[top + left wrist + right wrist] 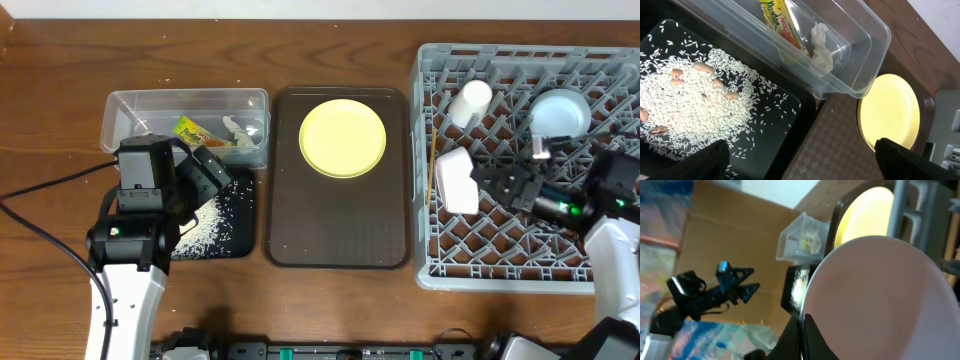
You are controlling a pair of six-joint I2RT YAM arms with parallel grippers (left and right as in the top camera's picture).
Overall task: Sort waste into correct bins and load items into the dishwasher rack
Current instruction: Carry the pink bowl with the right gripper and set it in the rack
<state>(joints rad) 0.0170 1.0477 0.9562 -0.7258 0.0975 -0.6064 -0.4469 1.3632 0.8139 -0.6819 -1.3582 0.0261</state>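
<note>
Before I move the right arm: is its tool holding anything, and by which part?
Yes. The right tool is shut on the white bowl, pinching it by its rim.

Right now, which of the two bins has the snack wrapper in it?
The clear plastic tub: the yellow-green wrapper and a crumpled tissue lie inside. The black tray beside it holds only rice and brownish bits.

Left end effector gaping, right end effector clamped

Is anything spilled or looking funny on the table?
Rice lies scattered all over the black tray, with a few brown bits mixed in. In the rack, the white cup lies tipped over, not upright.
</note>
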